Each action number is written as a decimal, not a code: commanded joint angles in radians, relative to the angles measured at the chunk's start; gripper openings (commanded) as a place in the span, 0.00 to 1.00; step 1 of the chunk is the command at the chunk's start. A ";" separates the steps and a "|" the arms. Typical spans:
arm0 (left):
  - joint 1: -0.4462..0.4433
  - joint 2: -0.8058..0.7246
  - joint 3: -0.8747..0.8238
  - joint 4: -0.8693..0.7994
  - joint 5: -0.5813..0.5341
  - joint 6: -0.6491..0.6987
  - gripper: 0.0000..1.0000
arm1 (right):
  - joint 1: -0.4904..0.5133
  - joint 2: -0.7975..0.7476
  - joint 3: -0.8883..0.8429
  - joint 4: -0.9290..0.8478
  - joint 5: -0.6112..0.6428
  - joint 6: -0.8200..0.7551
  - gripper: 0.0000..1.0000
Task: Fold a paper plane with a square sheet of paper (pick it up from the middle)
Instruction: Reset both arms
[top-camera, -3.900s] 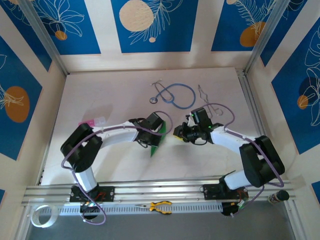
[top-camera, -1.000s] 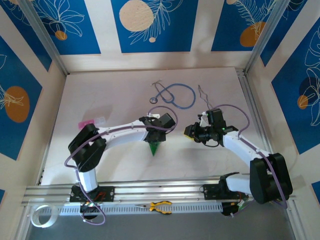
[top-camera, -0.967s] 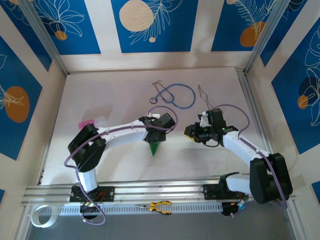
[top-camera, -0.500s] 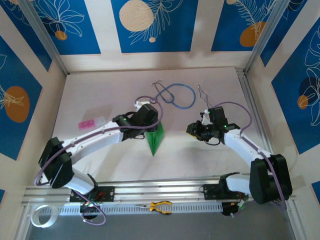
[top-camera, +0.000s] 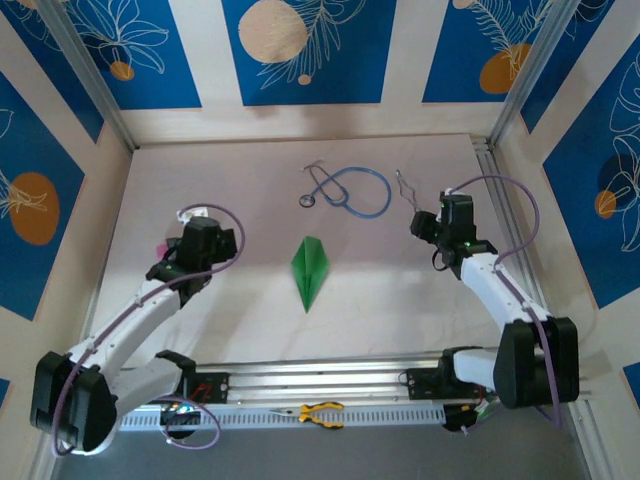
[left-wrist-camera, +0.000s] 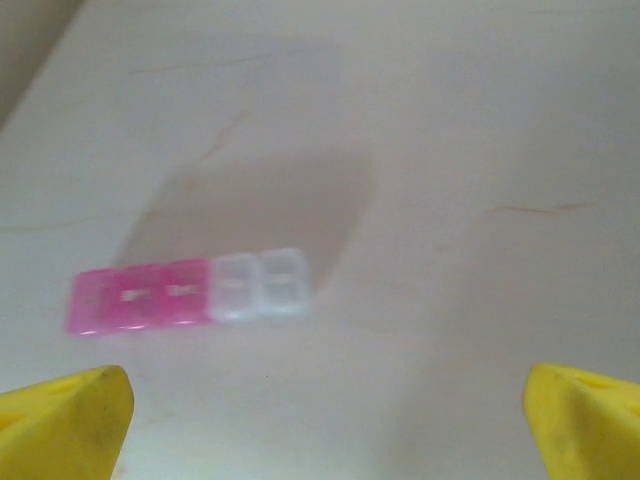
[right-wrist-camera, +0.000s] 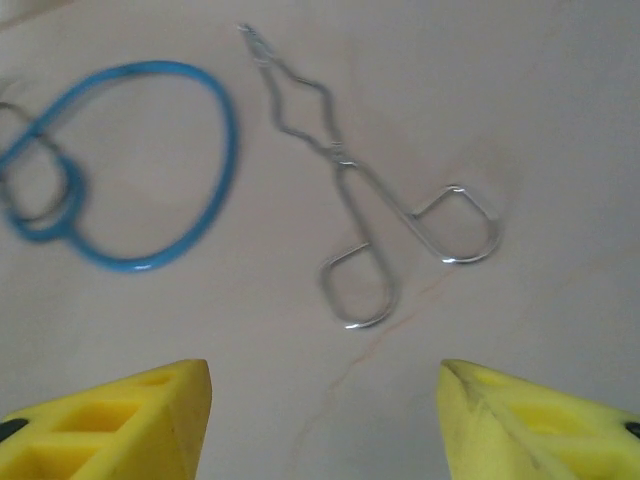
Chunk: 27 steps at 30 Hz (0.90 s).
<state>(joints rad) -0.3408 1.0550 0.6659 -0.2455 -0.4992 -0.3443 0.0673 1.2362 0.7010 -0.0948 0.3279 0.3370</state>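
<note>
The slim bright green folded paper plane (top-camera: 309, 272) lies flat near the middle of the pale table (top-camera: 230, 180). It is kite-shaped, with a centre crease running its whole length. Its long sharp tip points to 6 o'clock and its wider end to 12 o'clock.

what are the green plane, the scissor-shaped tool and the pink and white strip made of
Paper plane: thin matte green paper, judging by its sharp creases. Scissor-shaped tool: bare shiny metal, likely steel; thin silvery loops with glints. Pink and white strip: probably translucent moulded plastic, though the view is blurred.
</note>
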 joint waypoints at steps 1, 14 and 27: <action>0.088 0.027 -0.034 0.142 0.026 0.170 1.00 | -0.055 0.071 -0.079 0.300 -0.022 -0.136 0.63; 0.197 0.329 -0.237 0.864 0.252 0.375 1.00 | -0.077 0.282 -0.298 0.918 -0.362 -0.271 0.64; 0.255 0.509 -0.309 1.219 0.263 0.349 1.00 | -0.055 0.284 -0.298 0.925 -0.163 -0.219 0.99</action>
<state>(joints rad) -0.0917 1.5639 0.3573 0.8818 -0.2119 0.0242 0.0074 1.5219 0.4034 0.7876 0.1333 0.1165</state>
